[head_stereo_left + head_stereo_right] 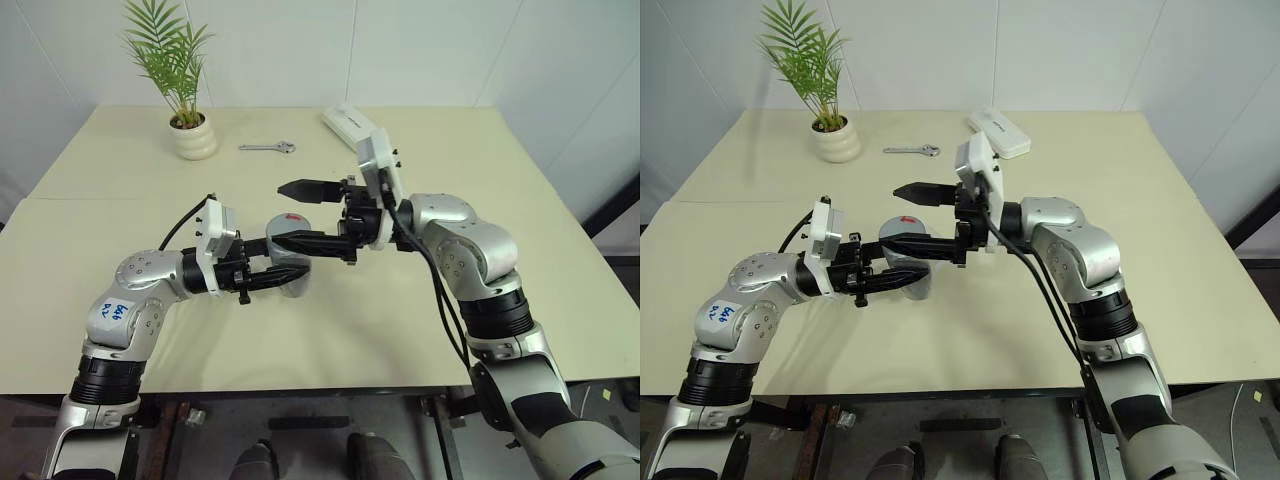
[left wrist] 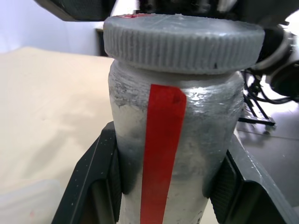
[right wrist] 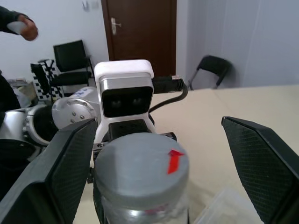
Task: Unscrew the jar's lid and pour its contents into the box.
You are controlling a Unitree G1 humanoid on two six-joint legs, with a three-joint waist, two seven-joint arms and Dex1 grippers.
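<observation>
Your left gripper (image 1: 285, 272) squeezes the jar (image 2: 173, 154) above the table's (image 1: 120, 250) middle — a clear plastic box on the table nearby. The lid (image 2: 182, 42) sits between your right gripper's (image 3: 159, 158) wide-open fingers, untouched. A red strip (image 2: 161, 154) runs down the jar — no words on it.

Lid (image 2: 183, 43) on jar (image 1: 290, 262); box (image 3: 229, 207) seemingly below (partly seen).
</observation>
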